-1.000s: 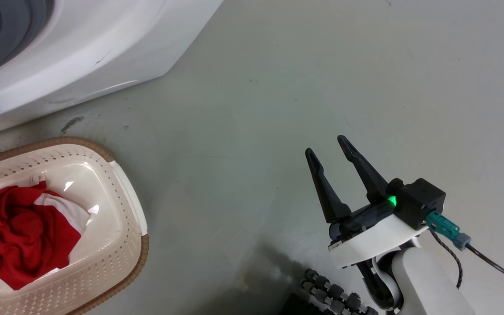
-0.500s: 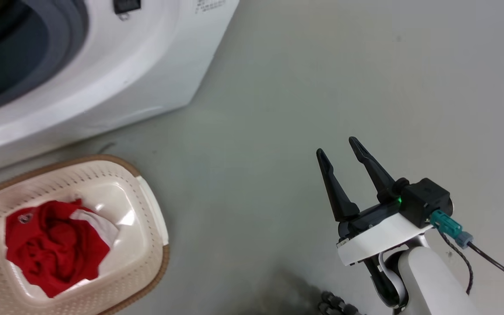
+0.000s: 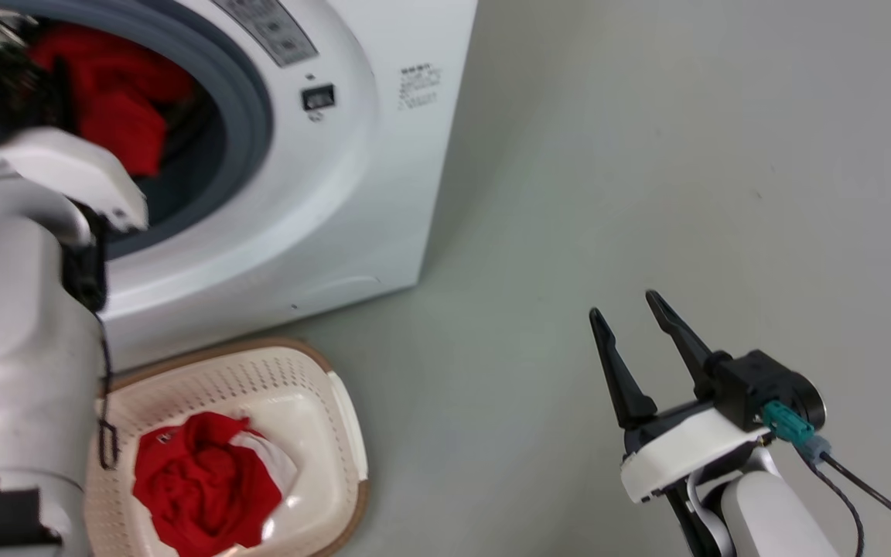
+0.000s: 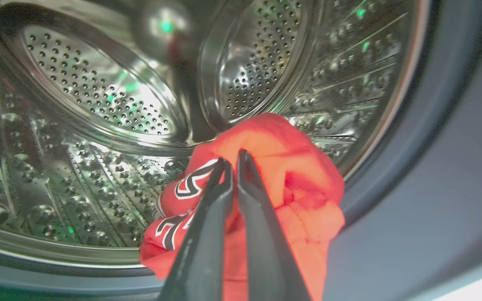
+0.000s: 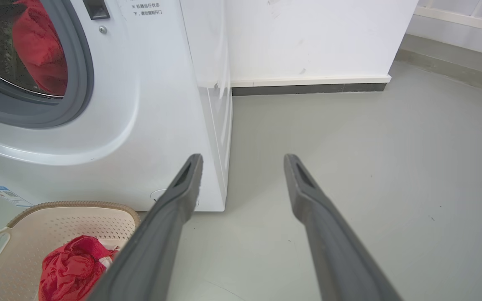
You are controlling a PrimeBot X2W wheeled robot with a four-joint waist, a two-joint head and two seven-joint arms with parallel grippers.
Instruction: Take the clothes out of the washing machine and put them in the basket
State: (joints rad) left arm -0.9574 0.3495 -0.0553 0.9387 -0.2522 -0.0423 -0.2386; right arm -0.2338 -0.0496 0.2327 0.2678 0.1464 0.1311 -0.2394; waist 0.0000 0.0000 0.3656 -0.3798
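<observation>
Firstly, head view: the washing machine (image 3: 353, 155) sits upper left, a red jersey (image 3: 109, 93) in its porthole; the basket (image 3: 346, 433), lower left, holds another jersey (image 3: 198, 483). Left wrist view: the left gripper (image 4: 232, 156) is pinched nearly shut on the red jersey, lower centre, bunched, long axis rising from bottom edge to centre. Probably best drawn straight back over the gasket (image 4: 442, 159). Right wrist view: the right gripper (image 5: 243, 161) is spread wide, empty.
</observation>
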